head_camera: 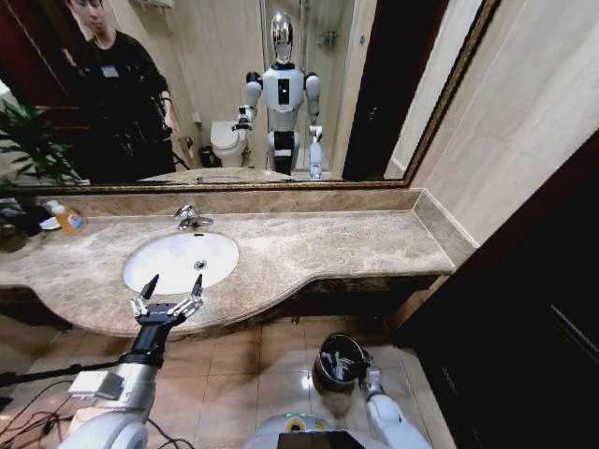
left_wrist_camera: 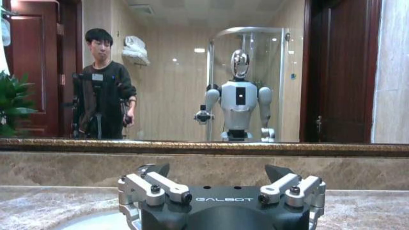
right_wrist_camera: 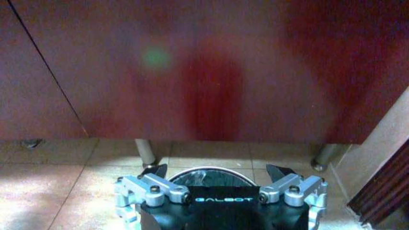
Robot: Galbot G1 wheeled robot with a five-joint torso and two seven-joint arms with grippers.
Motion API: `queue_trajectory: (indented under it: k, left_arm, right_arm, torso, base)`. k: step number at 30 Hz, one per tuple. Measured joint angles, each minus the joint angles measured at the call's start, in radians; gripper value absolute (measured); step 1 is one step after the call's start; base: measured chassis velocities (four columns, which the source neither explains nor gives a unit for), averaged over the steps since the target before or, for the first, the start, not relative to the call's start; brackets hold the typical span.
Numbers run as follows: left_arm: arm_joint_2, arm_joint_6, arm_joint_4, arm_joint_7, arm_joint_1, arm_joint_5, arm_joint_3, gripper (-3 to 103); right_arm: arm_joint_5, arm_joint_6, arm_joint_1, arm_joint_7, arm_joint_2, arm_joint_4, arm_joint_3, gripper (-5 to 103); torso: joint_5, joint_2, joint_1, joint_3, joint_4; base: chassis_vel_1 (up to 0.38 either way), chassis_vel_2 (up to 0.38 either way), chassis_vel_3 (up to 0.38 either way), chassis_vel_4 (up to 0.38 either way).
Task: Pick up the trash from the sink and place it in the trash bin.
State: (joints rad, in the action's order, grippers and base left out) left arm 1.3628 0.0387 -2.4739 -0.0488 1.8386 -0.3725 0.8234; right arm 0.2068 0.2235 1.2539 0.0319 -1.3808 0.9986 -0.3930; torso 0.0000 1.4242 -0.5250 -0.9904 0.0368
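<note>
The sink (head_camera: 168, 267) is a white oval basin in the beige marble counter, with a chrome faucet (head_camera: 192, 219) behind it. No trash is visible in its bowl. My left gripper (head_camera: 170, 292) hovers open over the basin's near rim with nothing between its fingers; in the left wrist view the gripper (left_wrist_camera: 217, 172) faces the mirror. The trash bin (head_camera: 329, 374) stands on the floor under the counter, dark with a shiny rim, and a few pale bits lie inside. My right gripper (head_camera: 369, 374) hangs open at the bin's right edge; the right wrist view shows the gripper (right_wrist_camera: 217, 170) just above the bin's rim (right_wrist_camera: 191, 171).
An orange-yellow bottle (head_camera: 67, 219) stands at the counter's far left beside a plant (head_camera: 28, 140). A large mirror (head_camera: 281, 94) backs the counter. Dark wooden panelling (head_camera: 533, 309) closes off the right side. Tiled floor (head_camera: 243, 374) lies open left of the bin.
</note>
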Motion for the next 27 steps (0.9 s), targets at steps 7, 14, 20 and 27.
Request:
queue_trajectory:
  k: [7,14,20,27]
  left_arm:
    - [0.000,0.000,0.000,0.000,0.000,0.000,0.000,100]
    - [0.000,0.000,0.000,0.000,0.000,0.000,0.000,100]
    - [0.000,0.000,0.000,0.000,0.000,0.000,0.000,100]
    - [0.000,0.000,0.000,0.000,0.000,0.000,0.000,100]
  right_arm:
    - [0.013,-0.026,0.062,-0.001,0.025,0.110,-0.003,100]
    - [0.008,-0.050,0.157,-0.028,0.082,0.290,-0.026,100]
    - [0.044,-0.077,0.242,-0.056,0.092,0.457,-0.098,100]
    - [0.145,-0.087,0.367,-0.082,0.113,0.700,-0.169,100]
  torso:
    - [0.0002,0.000,0.000,0.000,0.0001]
    - [0.0001,0.000,0.000,0.000,0.0001]
    - [0.0002,0.000,0.000,0.000,-0.0001]
    - [0.0000,0.000,0.000,0.000,0.0000]
  base:
    - [0.000,0.000,0.000,0.000]
    - [0.000,0.000,0.000,0.000]
    - [0.000,0.000,0.000,0.000]
    - [0.000,0.000,0.000,0.000]
